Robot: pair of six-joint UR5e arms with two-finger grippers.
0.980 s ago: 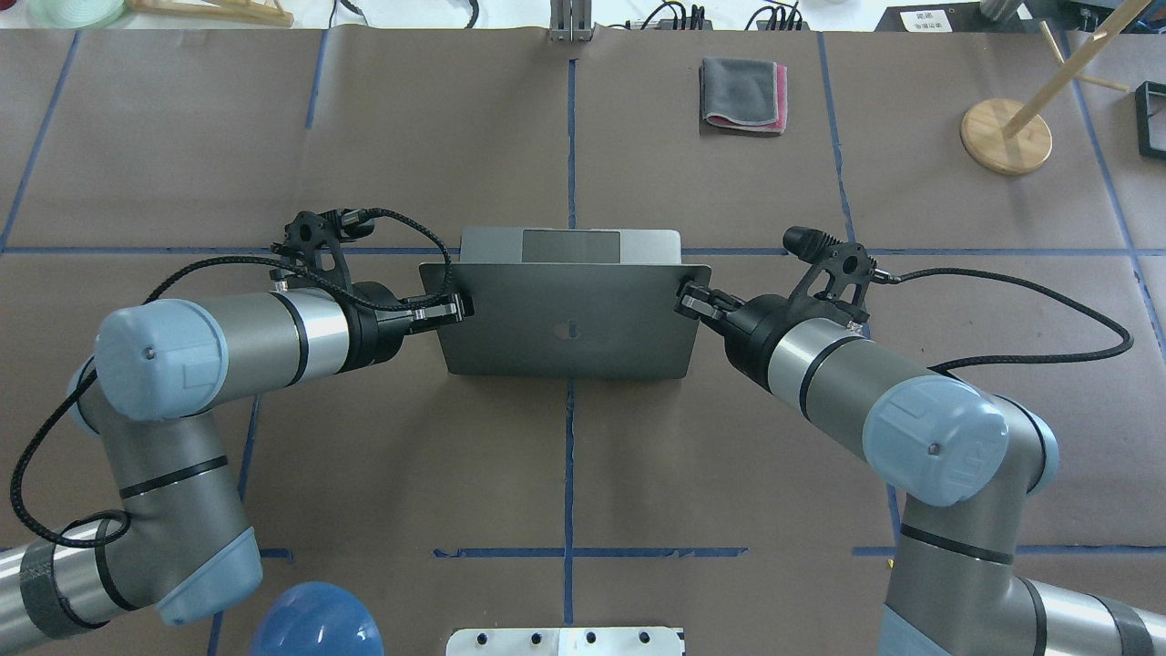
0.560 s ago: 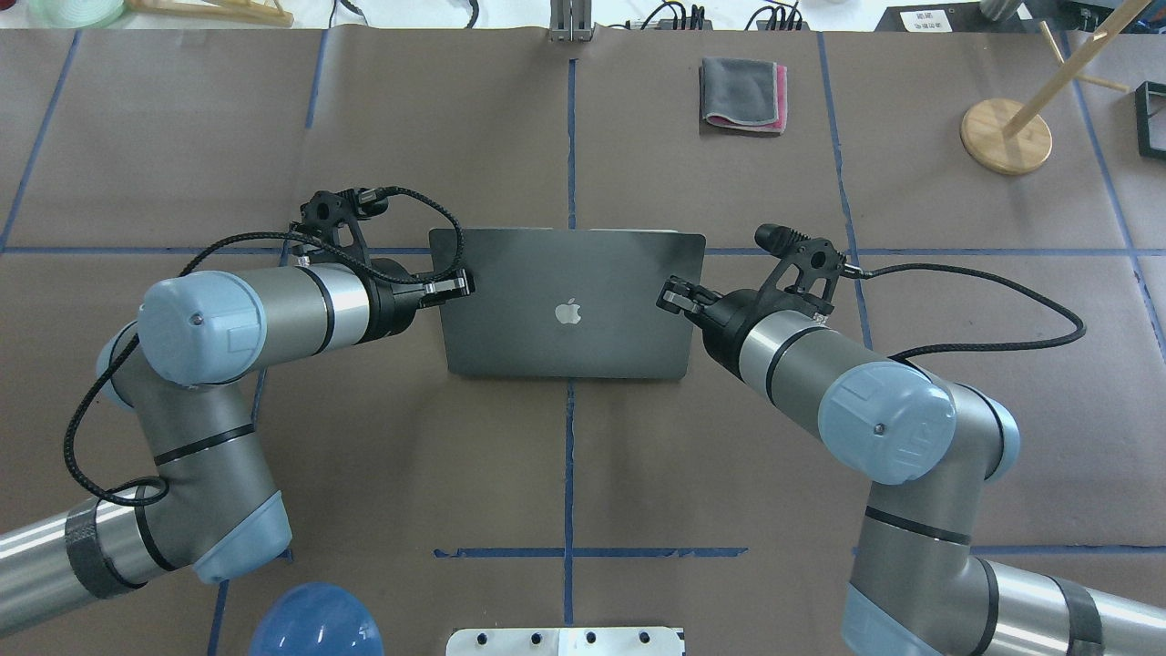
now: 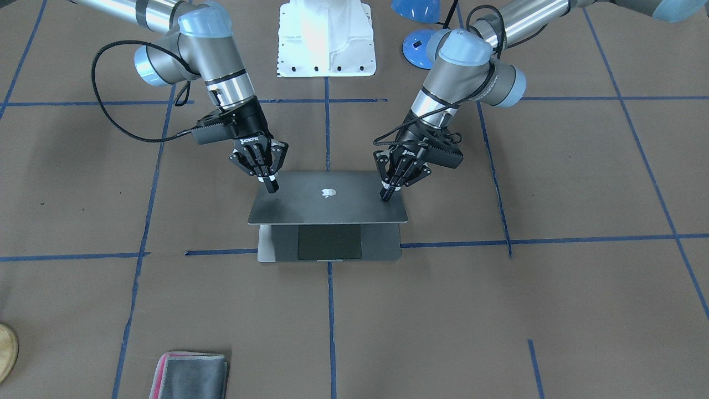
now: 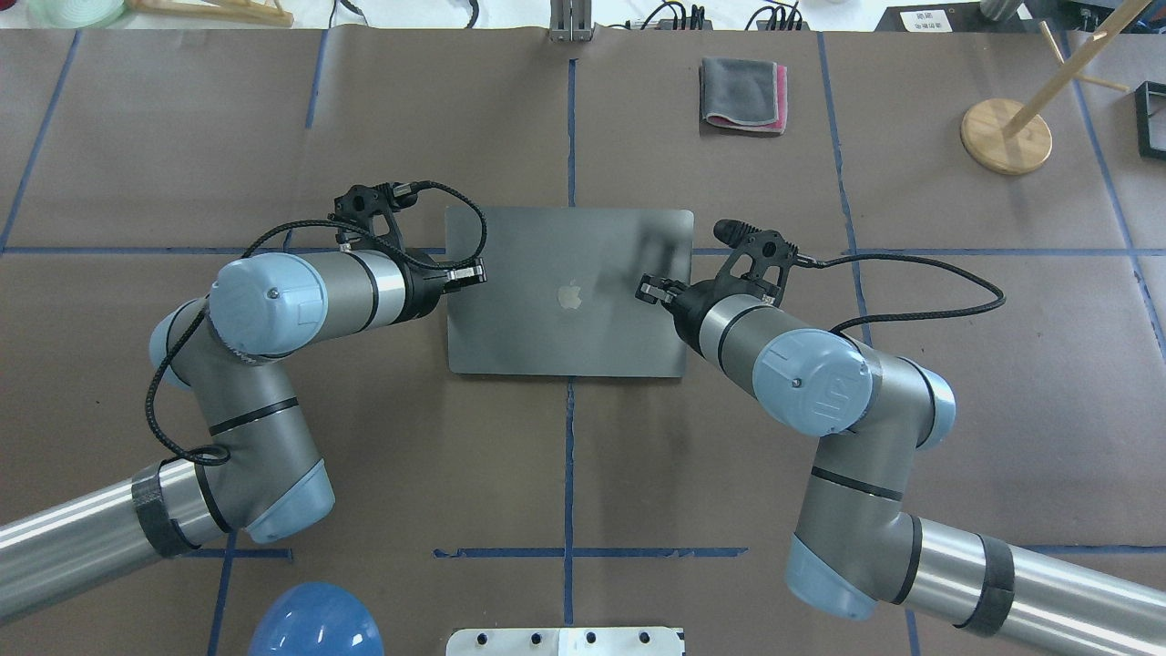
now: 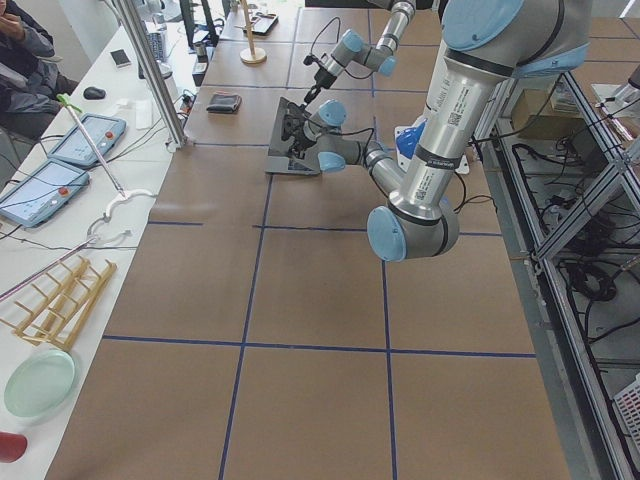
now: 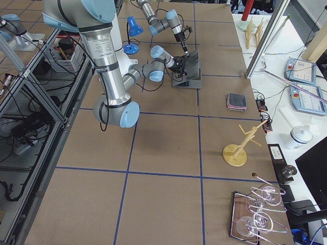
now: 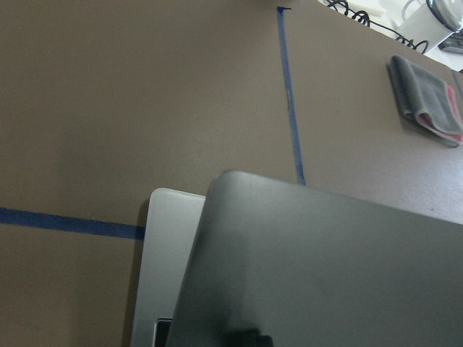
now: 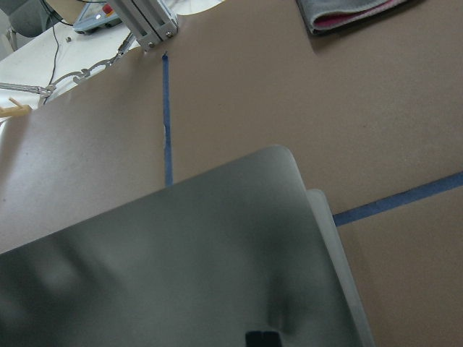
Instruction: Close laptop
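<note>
The space-grey laptop (image 4: 569, 319) lies in the middle of the table with its lid (image 3: 327, 208) tipped part-way over the base. The base's front strip and trackpad (image 3: 329, 242) still show under the lid's edge. My left gripper (image 4: 474, 271) is shut, its tips pressed on the lid's left part (image 3: 386, 194). My right gripper (image 4: 649, 287) is shut, its tips on the lid's right part (image 3: 271, 185). The left wrist view shows the lid (image 7: 318, 275) above the base's corner (image 7: 163, 246). The right wrist view shows the lid (image 8: 181, 289) likewise.
A folded grey cloth with a pink edge (image 4: 742, 94) lies at the far side of the table. A wooden stand (image 4: 1005, 135) is at the far right. A blue dome (image 4: 316, 624) and the white robot base (image 3: 327, 39) are at the near edge.
The lid has swung down from a steep tilt to a part-open slant over the base. Both shut grippers have moved forward and down with it, from its side edges onto its top.
</note>
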